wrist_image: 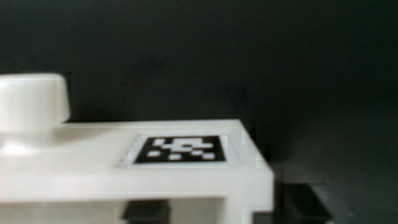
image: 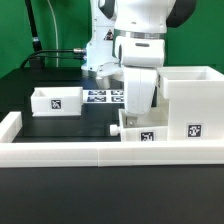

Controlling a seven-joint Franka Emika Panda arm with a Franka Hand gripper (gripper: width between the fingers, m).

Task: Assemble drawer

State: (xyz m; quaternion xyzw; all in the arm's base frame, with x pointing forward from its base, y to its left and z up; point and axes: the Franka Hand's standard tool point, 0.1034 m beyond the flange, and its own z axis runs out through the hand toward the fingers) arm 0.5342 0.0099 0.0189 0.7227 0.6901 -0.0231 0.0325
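Claw (image: 138,108) is lowered onto the near tray (image: 145,128), just right of centre in the exterior view. Its fingertips are hidden behind the white hand body and the tray wall, but it is partly open; I cannot tell whether it is still moving. The wrist view shows only dark blurred shapes below the tray edge.

Nearest the exterior camera, a long low white rail (image: 100,152) runs across the lower frame and turns back along the exterior view's left edge. Directly behind it sits the near tray, with its knob (image: 115,130) projecting toward the exterior view's left. The wrist view shows the same tray (wrist_image: 107,170) at close range, with a square tag on a flat white face and the rounded knob (wrist_image: 32,100) standing above it.

The large casing (image: 190,100) stands at the exterior view's right, open-topped, close against the near tray; contact cannot be confirmed. Farther back, at centre left, the second tray (image: 57,100) rests alone on the black bench (image: 70,128), well apart from the other parts. Beyond it the marker board (image: 105,96) lies flat near the foot of the arm (image: 140,30).
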